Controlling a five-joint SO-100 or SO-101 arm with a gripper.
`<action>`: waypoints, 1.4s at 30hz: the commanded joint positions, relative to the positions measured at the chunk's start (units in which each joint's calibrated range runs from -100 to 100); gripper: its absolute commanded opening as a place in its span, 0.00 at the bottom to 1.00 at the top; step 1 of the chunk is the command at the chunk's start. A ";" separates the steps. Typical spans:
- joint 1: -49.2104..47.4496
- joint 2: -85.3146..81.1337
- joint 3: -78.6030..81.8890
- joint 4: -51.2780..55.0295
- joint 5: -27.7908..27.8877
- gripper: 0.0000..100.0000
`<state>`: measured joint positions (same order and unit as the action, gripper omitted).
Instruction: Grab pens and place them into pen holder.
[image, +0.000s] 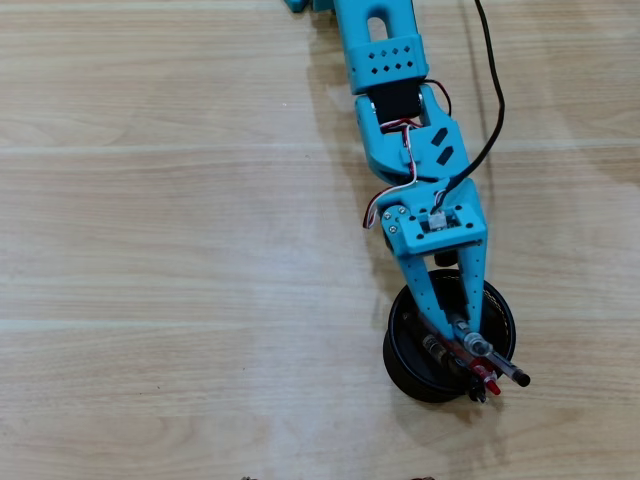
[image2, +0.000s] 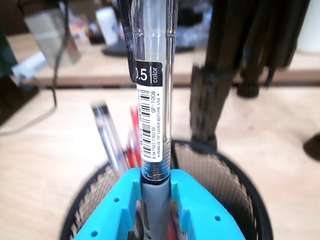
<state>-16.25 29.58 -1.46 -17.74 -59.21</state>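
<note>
— Where is the pen?

— The clear pen (image2: 154, 100) stands clamped between my jaws, grey grip at the bottom, barcode label facing the wrist camera. My gripper (image2: 155, 192) is closed on it, right above the holder (image2: 220, 175).

— What is in the holder?

— A red pen (image2: 134, 145) and a second clear one (image2: 109, 135), leaning toward eleven o'clock.

— And from overhead?

— The holder (image: 405, 360) sits on the table (image: 150, 250) at about five o'clock, my arm (image: 400, 120) reaching down from twelve.
</note>
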 joint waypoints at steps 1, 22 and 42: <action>-0.12 -0.33 3.41 -4.56 -0.39 0.11; -5.52 -35.84 8.48 83.11 32.29 0.11; 8.35 -128.99 95.67 92.04 42.11 0.05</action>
<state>-8.65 -94.33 92.39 70.63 -17.84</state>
